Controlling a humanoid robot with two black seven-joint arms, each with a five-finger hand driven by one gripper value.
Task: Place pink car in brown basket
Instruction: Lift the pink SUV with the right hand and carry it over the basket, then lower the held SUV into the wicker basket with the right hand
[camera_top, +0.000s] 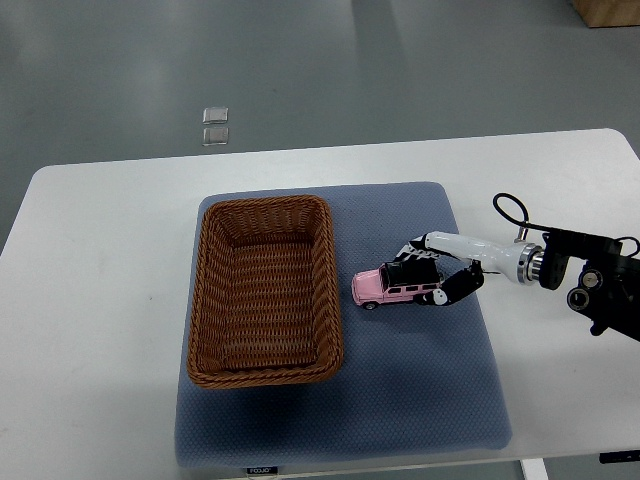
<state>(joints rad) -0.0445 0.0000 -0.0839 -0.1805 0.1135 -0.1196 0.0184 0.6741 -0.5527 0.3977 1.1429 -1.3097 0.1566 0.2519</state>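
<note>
Right hand has its fingers clamped on the pink car, which sits on the blue mat just right of the empty brown basket; a loose grip risks a drop, and the basket's near rim could clip the car.

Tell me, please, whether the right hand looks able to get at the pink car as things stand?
Probably yes: the right hand is already at the pink car, fingers around its rear end, and nothing lies between them on the blue mat.
</note>
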